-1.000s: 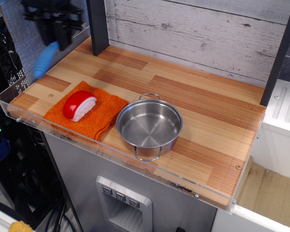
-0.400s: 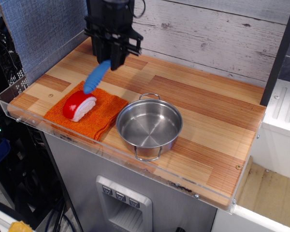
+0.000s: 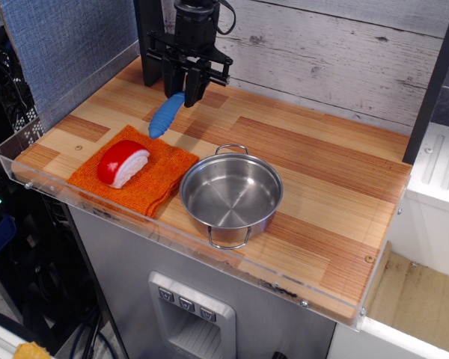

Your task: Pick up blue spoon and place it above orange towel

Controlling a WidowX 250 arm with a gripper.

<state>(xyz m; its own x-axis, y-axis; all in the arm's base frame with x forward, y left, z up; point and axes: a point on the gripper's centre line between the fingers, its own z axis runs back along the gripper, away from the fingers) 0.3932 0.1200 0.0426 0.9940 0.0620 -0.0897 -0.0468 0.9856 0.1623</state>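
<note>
My black gripper (image 3: 185, 93) hangs over the back left of the wooden counter and is shut on the blue spoon (image 3: 165, 117). The ribbed blue handle slants down and to the left from the fingers; its lower tip is just behind the far edge of the orange towel (image 3: 135, 178). The metal bowl is hidden inside the fingers. I cannot tell whether the spoon's tip touches the wood. The towel lies flat at the front left with a red-and-white sushi toy (image 3: 123, 162) on it.
A steel pot (image 3: 231, 195) with two loop handles stands right of the towel. A dark post (image 3: 151, 41) stands at the back left, close behind the gripper. A clear plastic rim (image 3: 172, 241) runs along the counter's front edge. A grey plank wall is behind.
The gripper with the spoon has swung from the far left edge to the right and back, and now sits lower behind the towel.
</note>
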